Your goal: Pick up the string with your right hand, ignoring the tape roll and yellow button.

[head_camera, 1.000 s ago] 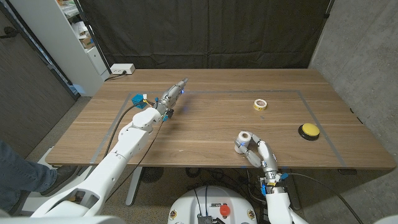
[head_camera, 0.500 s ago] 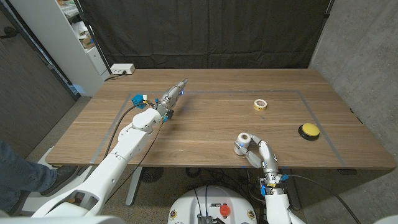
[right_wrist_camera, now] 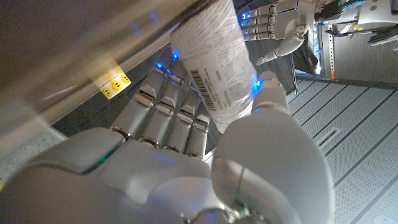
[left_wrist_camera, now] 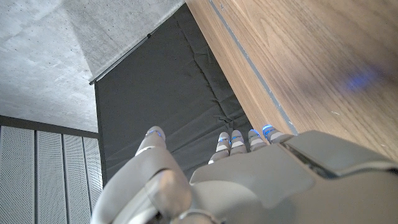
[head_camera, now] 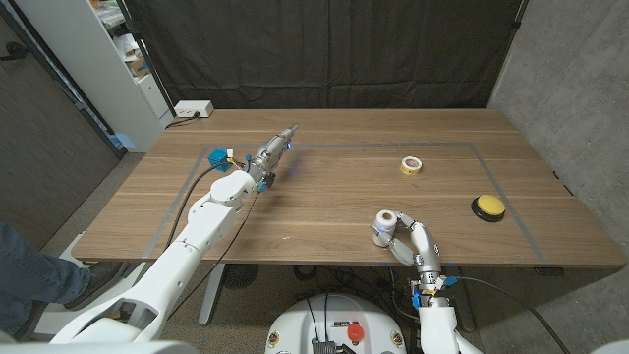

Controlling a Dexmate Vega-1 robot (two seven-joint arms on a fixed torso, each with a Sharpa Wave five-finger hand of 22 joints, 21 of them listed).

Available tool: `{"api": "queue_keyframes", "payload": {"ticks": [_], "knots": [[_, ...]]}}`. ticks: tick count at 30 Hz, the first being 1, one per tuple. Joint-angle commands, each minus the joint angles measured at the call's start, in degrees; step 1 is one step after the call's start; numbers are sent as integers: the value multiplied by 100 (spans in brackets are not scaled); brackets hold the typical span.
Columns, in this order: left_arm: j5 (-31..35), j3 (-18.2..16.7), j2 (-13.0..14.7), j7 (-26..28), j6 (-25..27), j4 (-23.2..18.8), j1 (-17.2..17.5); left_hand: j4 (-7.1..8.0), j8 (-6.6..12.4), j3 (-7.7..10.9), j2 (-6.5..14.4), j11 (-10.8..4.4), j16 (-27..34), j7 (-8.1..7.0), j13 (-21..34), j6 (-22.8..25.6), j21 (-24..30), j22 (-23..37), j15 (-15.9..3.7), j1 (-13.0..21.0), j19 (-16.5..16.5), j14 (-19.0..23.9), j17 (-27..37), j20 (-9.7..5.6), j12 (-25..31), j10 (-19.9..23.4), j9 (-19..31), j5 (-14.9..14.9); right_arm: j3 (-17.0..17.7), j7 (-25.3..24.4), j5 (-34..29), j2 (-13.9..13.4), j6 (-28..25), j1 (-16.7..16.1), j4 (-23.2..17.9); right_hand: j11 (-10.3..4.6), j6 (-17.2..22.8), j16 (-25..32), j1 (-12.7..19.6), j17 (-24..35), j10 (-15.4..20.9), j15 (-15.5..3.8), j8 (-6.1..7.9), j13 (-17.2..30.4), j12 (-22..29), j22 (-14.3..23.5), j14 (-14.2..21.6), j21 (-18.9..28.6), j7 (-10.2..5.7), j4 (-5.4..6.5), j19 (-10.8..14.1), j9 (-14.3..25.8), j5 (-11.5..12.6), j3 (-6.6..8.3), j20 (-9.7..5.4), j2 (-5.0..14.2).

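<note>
The string is a white spool [head_camera: 385, 218] with a printed label, near the table's front edge. My right hand [head_camera: 409, 241] grips it; in the right wrist view the fingers [right_wrist_camera: 168, 118] wrap one side of the spool [right_wrist_camera: 214, 65] and the thumb presses the other. My left hand [head_camera: 272, 150] reaches out over the back left of the table with its fingers straight and apart, holding nothing. The left wrist view has that hand [left_wrist_camera: 236, 180] above the wooden table [left_wrist_camera: 311, 56].
A yellow tape roll [head_camera: 411, 165] lies behind the spool, toward the back right. The yellow button [head_camera: 488, 206] on its black base sits near the right edge. Grey tape lines [head_camera: 187, 202] mark a rectangle on the table. A white power strip [head_camera: 194, 109] lies at the back left corner.
</note>
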Motion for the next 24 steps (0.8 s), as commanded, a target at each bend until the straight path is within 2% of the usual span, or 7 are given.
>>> {"api": "queue_keyframes", "payload": {"ticks": [1, 24], "knots": [[7, 32, -45, -5, -56, 89, -72, -18, 2, 6, 65, -9, 17, 62, 24, 22, -4, 17, 28, 11, -565, -243, 20, 6, -2, -57, 30, -29, 36, -82, 28, -11, 76, 18, -35, 2, 68, 18, 729, 63, 38, -541, 51, 39, 40, 7, 19, 37, -1, 33, 36, 47, -32, 26, -14, 649], [-5, 28, -61, 36, -126, 81, -54, -32, 4, 0, 74, -6, 19, 74, 24, 31, -22, 18, 36, 2, -620, -250, 21, 1, 4, -54, 31, -31, 185, 42, 84, 39, 269, -22, -274, 16, 52, -56, 831, 166, -35, -562, 142, 141, 65, 4, 48, 82, 11, 74, 0, 165, -159, 71, -32, 710]]}}
